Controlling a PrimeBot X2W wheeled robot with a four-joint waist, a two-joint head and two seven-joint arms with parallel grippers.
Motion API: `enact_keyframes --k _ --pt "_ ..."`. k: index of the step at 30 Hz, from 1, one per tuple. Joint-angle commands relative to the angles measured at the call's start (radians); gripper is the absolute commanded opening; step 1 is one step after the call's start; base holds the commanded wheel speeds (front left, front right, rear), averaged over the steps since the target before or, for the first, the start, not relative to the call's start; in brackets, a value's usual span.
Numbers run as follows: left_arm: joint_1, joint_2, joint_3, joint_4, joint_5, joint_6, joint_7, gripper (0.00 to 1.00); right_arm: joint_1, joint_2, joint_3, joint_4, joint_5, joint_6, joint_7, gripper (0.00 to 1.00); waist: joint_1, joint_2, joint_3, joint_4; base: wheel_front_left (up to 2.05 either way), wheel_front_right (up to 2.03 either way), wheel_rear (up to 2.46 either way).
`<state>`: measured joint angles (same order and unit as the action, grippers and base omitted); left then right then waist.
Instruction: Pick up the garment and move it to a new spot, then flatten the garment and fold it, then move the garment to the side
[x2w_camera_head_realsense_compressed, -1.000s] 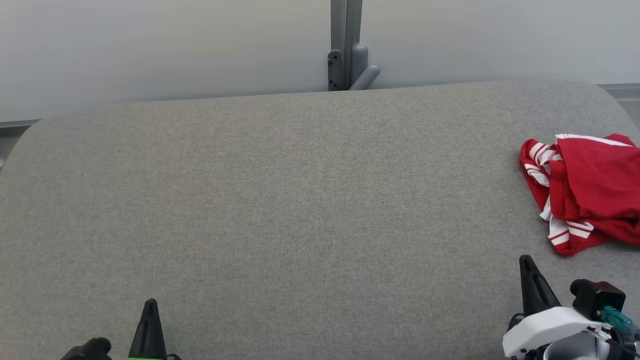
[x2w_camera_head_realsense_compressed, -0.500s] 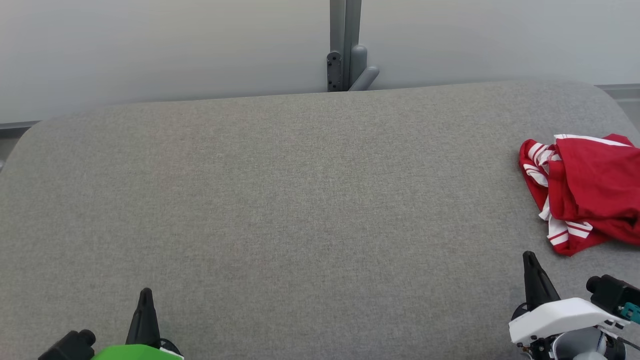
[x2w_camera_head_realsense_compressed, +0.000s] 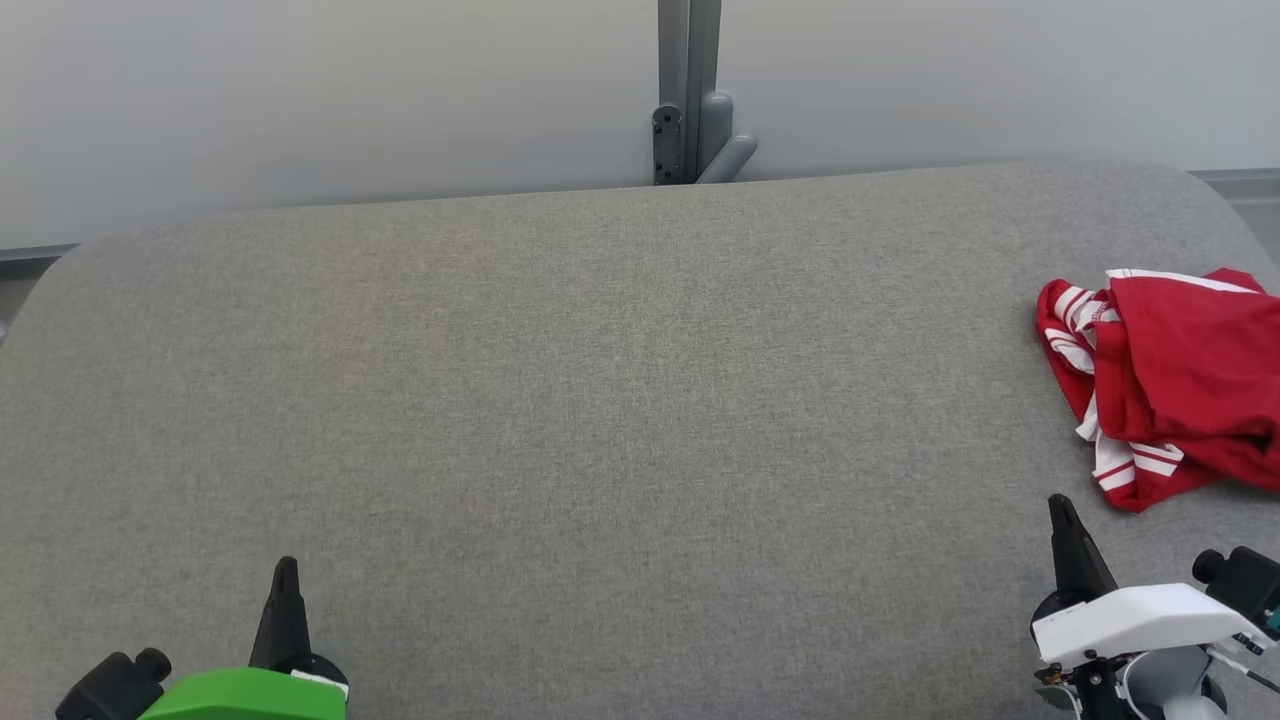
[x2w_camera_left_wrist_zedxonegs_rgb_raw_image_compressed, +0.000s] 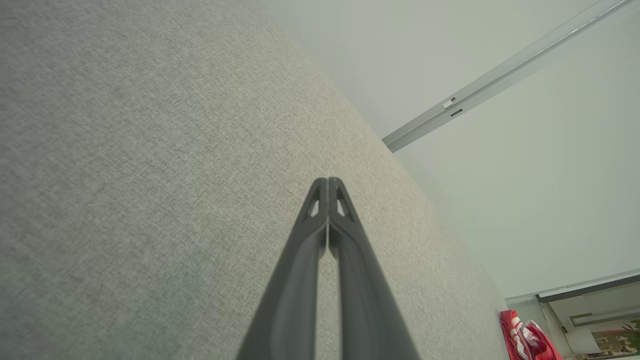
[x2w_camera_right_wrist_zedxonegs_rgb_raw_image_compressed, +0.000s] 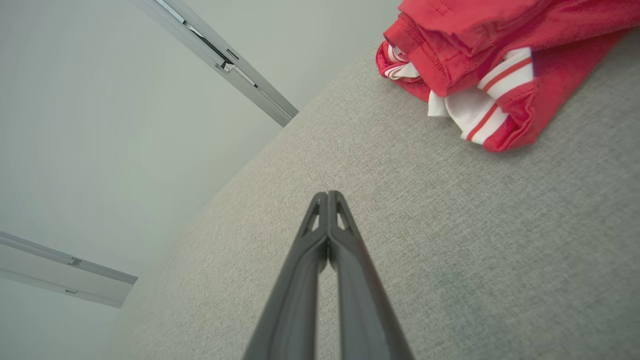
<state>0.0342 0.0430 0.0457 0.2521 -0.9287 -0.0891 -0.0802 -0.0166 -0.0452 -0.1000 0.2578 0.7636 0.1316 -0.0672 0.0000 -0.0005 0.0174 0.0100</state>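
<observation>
Left gripper (x2w_camera_head_realsense_compressed: 286, 590) and right gripper (x2w_camera_head_realsense_compressed: 1062, 525): jaws fully closed, empty, low over the grey padded surface (x2w_camera_head_realsense_compressed: 600, 400). Garment (x2w_camera_head_realsense_compressed: 1190, 380): red with white stripes, crumpled near the right edge, beyond the right gripper. Expect light, limp fabric. Grasp a raised fold or what appears to be the striped hem.

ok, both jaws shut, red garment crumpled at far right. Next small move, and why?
Probably open the right gripper and ease it forward to the red garment. Its jaws are shut and empty, and the garment lies crumpled just ahead of it on the grey surface, untouched. The left gripper sits far off.
</observation>
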Motion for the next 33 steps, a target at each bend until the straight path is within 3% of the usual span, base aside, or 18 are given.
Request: enact_keyframes --k 1,33 --pt "-0.029 0.006 0.006 -0.014 -0.025 -0.008 0.007 0.00 -0.025 -0.007 -0.004 -0.015 0.034 -0.001 0.006 0.00 0.0000 0.0002 0.000 0.000 0.00 0.00 0.00" --pt "-0.081 0.008 0.031 -0.018 -0.341 -0.026 0.093 0.00 -0.052 -0.007 -0.015 -0.024 0.423 -0.001 0.095 0.00 0.0000 0.0003 -0.006 -0.004 0.00 0.00 0.00"
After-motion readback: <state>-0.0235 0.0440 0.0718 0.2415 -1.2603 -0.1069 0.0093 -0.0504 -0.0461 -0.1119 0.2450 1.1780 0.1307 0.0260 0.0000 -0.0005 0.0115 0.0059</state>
